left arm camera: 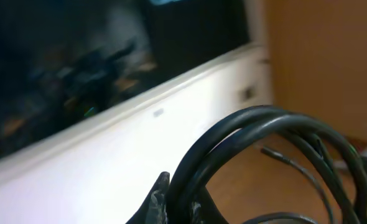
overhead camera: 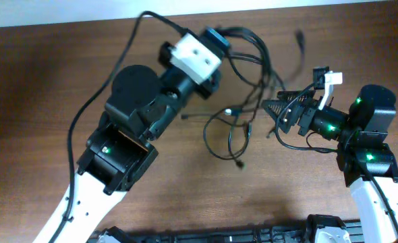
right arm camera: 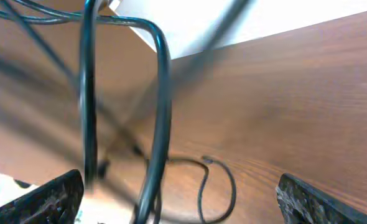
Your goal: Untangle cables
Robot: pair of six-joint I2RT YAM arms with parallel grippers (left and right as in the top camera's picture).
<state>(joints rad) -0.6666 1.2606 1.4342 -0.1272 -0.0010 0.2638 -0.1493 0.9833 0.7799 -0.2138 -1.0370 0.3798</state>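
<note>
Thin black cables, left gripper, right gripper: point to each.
thin black cables (left arm camera: 252,118), left wrist view, top of looped bundle.
left gripper (left arm camera: 173,208), left wrist view, shut fingertips.
right gripper (right arm camera: 180,199), right wrist view, between open fingers.

You have a brown wood-grain worktop (overhead camera: 37,81) under soft, even light. A white wall (overhead camera: 64,10) runs along its far edge, with a dark glossy panel (left arm camera: 59,56) above it.

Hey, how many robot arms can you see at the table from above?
2. The left arm reaches from the lower left up to the cables at top centre; the right arm stands at the right edge, facing them. None appears hidden.
</note>
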